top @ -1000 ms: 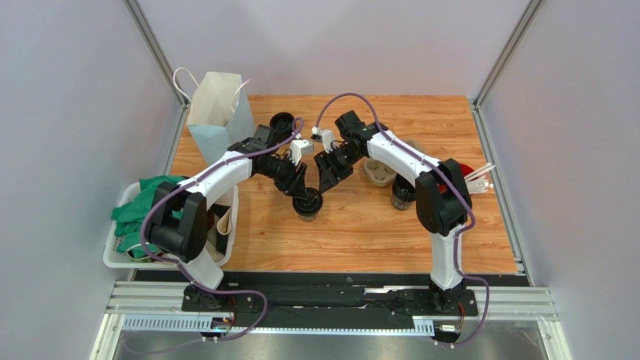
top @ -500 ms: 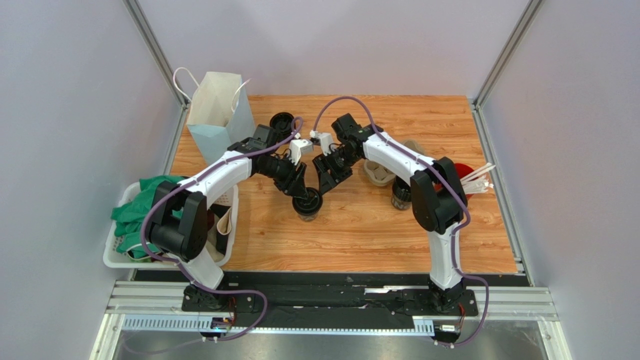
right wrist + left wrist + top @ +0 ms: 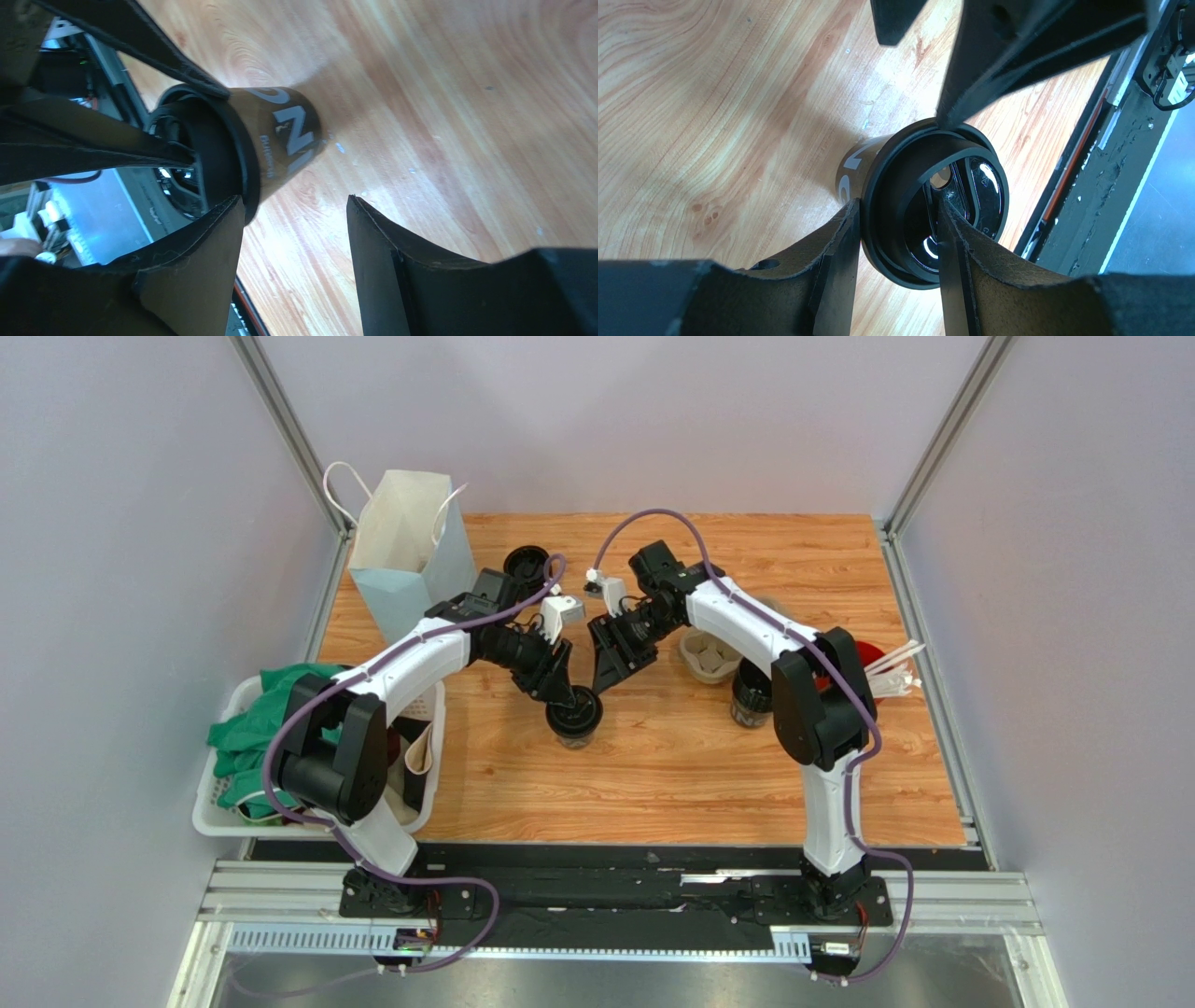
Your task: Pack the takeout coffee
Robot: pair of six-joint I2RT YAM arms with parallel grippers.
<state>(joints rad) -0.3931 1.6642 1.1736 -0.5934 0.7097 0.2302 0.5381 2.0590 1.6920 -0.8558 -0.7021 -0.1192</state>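
Observation:
A small black takeout coffee cup (image 3: 575,720) with a black lid stands on the wooden table (image 3: 673,784) near the middle. My left gripper (image 3: 563,690) is shut on the lid's rim: in the left wrist view one finger (image 3: 836,266) is outside the rim and the other is inside, on the lid (image 3: 973,192). My right gripper (image 3: 606,676) is open just right of the cup. In the right wrist view the cup (image 3: 281,133) lies up and left of the jaws, with bare wood between the fingers (image 3: 393,259).
A cardboard cup tray (image 3: 706,657) lies at centre right, with a second black cup (image 3: 751,700) and a red cup with white straws (image 3: 881,665) near it. A paper bag (image 3: 400,553) and a black lid (image 3: 526,560) are at the back left. A white basket (image 3: 225,812) with green cloth sits at the left edge.
The right arm's wrist has shifted slightly near the cup. The left gripper and the cup have stayed in place.

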